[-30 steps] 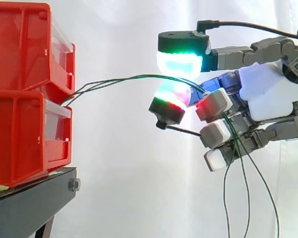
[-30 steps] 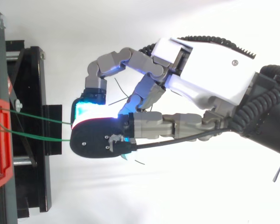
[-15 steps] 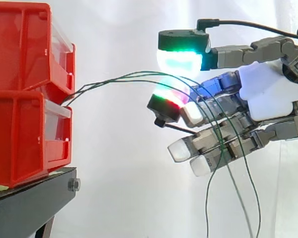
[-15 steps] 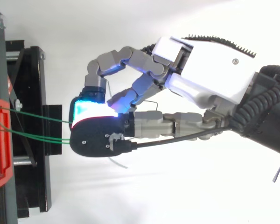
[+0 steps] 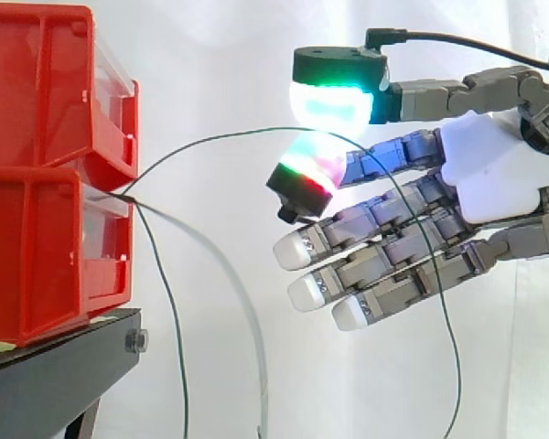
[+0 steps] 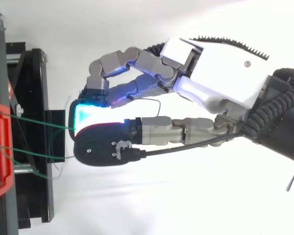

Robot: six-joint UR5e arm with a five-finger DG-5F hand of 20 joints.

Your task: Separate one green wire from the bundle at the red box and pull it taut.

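Observation:
Two stacked red bins [image 5: 37,91] stand at the left, with thin green wires coming out between them. One green wire [image 5: 210,137] arcs from there up to my hand [image 5: 489,174] and runs between the green-glowing thumb pad [image 5: 334,102] and the red-green pad of one finger [image 5: 306,178], which pinch it. Past the pinch it drops over the other fingers, which stretch out straight. It is bowed, not taut. From above, this wire [image 6: 39,122] runs from the bin [image 6: 0,147] to the hand [image 6: 210,63]. Two other wires [image 5: 169,293] hang loose below the bins.
The bins rest on a black stand [image 5: 55,366], whose frame [image 6: 34,98] lies just left of the fingertips in the top view. A white curtain is behind everything.
The lower fingers have uncurled and straightened. Two wires slipped off them and fell to hang beside the bins. One wire stays between thumb and finger.

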